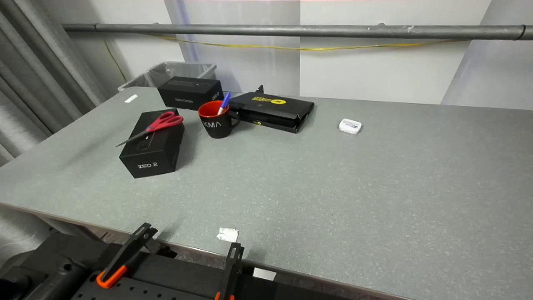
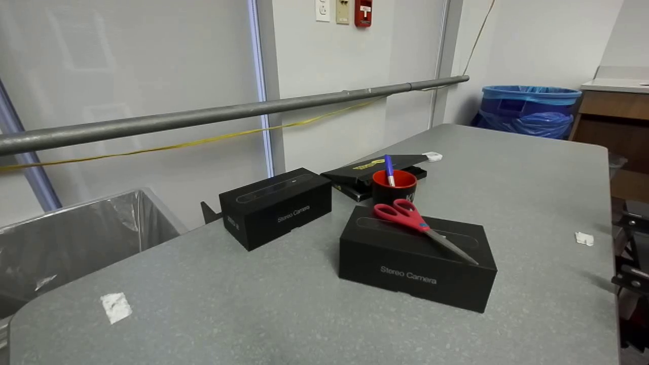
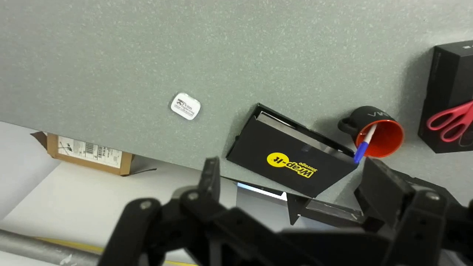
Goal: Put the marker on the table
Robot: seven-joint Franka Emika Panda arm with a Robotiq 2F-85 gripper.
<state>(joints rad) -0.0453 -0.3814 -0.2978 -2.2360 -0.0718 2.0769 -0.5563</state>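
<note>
The marker (image 1: 225,102) stands tilted in the red-lined black cup (image 1: 217,127), its blue end above the rim and its whitish part inside. The marker also shows in an exterior view (image 2: 389,168) and in the wrist view (image 3: 363,148). The cup stands upright on the grey speckled table (image 1: 333,187). My gripper (image 3: 292,162) shows only in the wrist view. Its fingers are wide apart with nothing between them, well above the table. The right finger appears close to the marker's blue end in the picture, but it is apart from it. The marker's lower tip is hidden.
A black box (image 1: 152,146) carrying red scissors (image 1: 164,121) stands near the cup. Another black box (image 2: 276,208) and a flat black Wrap-It box (image 3: 292,147) stand behind and beside it. A small white tin (image 3: 186,106) lies farther along. Black clamps (image 1: 129,254) sit at the table edge.
</note>
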